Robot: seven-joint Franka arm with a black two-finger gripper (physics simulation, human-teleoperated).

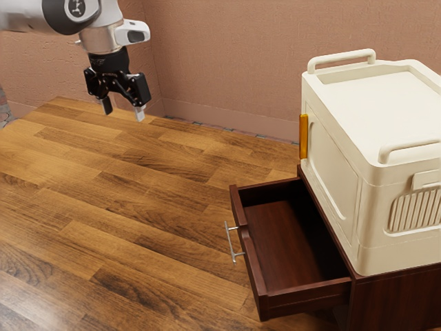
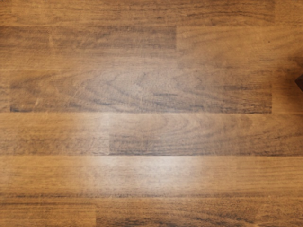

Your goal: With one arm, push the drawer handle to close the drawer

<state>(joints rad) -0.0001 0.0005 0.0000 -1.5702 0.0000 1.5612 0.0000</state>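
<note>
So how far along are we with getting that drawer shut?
None of the closing looks done: the drawer is pulled out from the dark wooden cabinet. Nothing is in hand: the gripper hangs open in the air, well away from the metal bar handle. What's left looks like the whole job: reach the handle, then push until the drawer's front meets the cabinet.
</note>
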